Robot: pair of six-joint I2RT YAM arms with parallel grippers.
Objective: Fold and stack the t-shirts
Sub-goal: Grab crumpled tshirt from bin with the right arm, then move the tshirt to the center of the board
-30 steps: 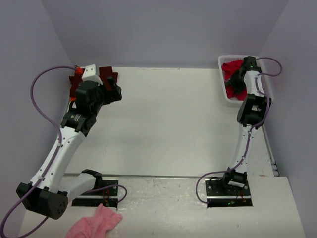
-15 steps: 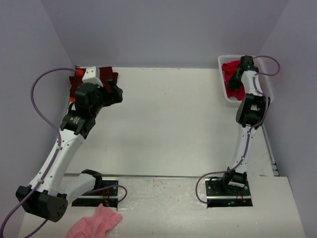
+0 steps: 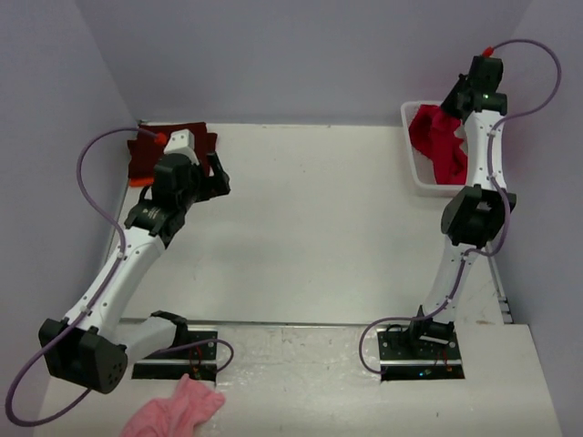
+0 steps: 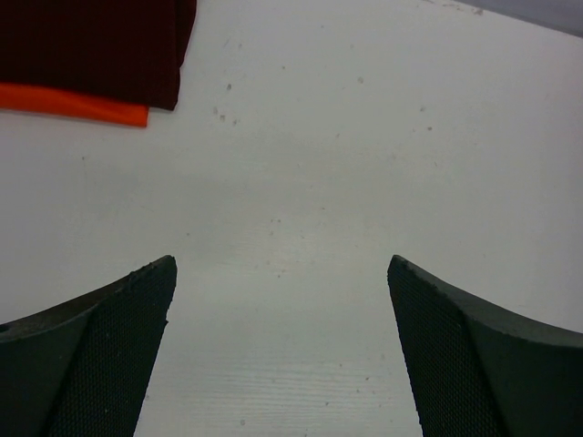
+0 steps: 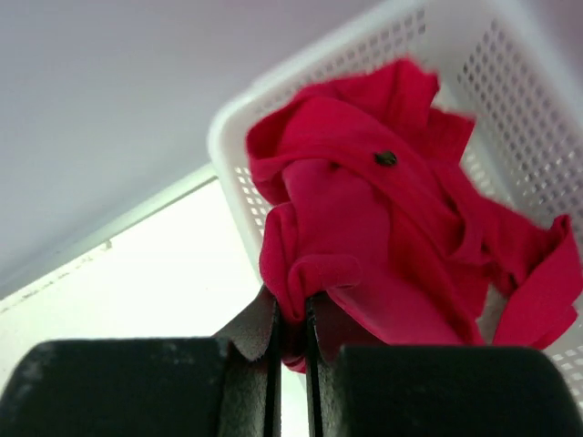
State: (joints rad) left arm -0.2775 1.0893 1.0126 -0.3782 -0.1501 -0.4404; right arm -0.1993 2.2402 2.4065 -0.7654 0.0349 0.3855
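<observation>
Maroon t-shirt [image 4: 91,45] sits folded on orange t-shirt [image 4: 73,103] far left (2 done, prob). Right gripper [image 5: 291,314] pinches red t-shirt [image 5: 364,246] over the basket [image 5: 510,82], not folded yet. Left gripper [image 4: 282,355] wide, empty.

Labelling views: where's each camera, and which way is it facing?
Top external: above and behind, looking down on the table; left arm and right arm show.
Left wrist: faces down at the table; open left gripper shows.
Right wrist: looks along the right gripper, shut on the red t-shirt, toward the basket.
Shared: top and left wrist show maroon t-shirt on orange t-shirt.
</observation>
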